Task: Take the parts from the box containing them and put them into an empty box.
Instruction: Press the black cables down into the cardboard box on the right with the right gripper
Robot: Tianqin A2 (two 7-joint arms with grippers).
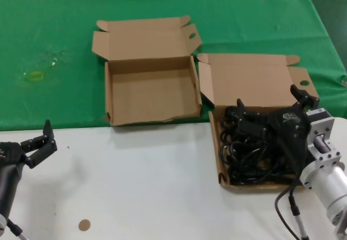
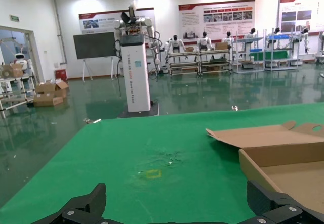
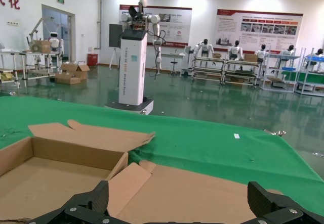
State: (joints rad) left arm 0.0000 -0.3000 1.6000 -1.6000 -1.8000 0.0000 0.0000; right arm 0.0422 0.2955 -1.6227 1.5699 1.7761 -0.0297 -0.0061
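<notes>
Open gripper (image 2: 177, 211) faces green cloth (image 2: 152, 153) beside empty box (image 2: 283, 158).

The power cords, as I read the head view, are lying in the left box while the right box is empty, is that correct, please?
Not quite: the head view shows the power cords lying in the right box, under the right pincer; the left box is empty.

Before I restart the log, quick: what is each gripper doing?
Left gripper: open, holding nothing, parked low on the robot's left.
Right gripper: open, over the black rubber-coated power cords in the shallow brown cardboard box, gripping nothing.
</notes>
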